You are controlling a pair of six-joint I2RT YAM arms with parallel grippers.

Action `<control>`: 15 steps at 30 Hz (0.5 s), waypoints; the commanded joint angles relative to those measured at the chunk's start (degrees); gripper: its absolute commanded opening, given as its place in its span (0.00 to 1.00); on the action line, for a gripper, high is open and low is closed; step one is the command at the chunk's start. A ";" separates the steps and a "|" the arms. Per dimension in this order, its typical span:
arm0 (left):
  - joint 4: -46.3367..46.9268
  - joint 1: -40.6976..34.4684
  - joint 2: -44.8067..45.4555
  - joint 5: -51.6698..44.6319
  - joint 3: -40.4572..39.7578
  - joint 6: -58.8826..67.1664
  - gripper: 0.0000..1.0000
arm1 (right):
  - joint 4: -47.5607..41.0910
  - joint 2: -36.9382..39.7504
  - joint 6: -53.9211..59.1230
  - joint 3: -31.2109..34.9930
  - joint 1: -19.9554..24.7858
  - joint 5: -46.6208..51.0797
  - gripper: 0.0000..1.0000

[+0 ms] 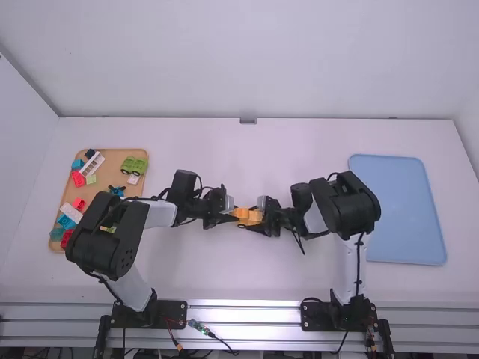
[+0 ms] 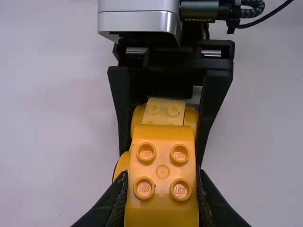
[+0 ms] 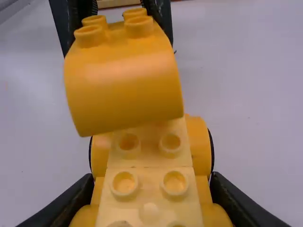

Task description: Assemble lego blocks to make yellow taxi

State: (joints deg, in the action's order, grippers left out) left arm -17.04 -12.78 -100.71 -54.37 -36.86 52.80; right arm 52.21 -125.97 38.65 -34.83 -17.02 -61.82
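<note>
Near the table's middle, my left gripper (image 1: 229, 212) and right gripper (image 1: 263, 218) face each other. A curved yellow block (image 2: 162, 163) with several studs is clamped between the left gripper's (image 2: 162, 194) fingers. The right gripper (image 3: 150, 194) is shut on the yellow wheeled base (image 3: 149, 184), its studs facing up. In the right wrist view the curved block (image 3: 124, 87) hangs tilted over the far end of the base; whether they touch I cannot tell. Part of the base is hidden behind that block.
At the left, a wooden tray (image 1: 112, 153) holds several red, blue, white and green pieces, including a green wheeled piece (image 1: 134, 165); the left arm covers part of it. A blue tray (image 1: 397, 209) lies at the right, beside the right arm.
</note>
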 commanded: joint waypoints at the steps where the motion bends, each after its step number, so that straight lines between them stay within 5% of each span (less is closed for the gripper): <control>1: 0.13 -0.46 0.09 -1.53 -0.94 0.57 0.02 | -0.42 -0.81 2.84 0.96 0.02 -2.38 0.47; 15: 3.74 -3.39 -2.03 -2.89 -3.69 0.59 0.02 | -14.16 -0.81 12.59 -3.72 0.00 -2.43 0.47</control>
State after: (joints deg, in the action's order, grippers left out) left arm -13.67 -14.79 -102.00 -55.86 -40.03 52.77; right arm 39.35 -125.86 50.96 -38.59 -16.93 -66.24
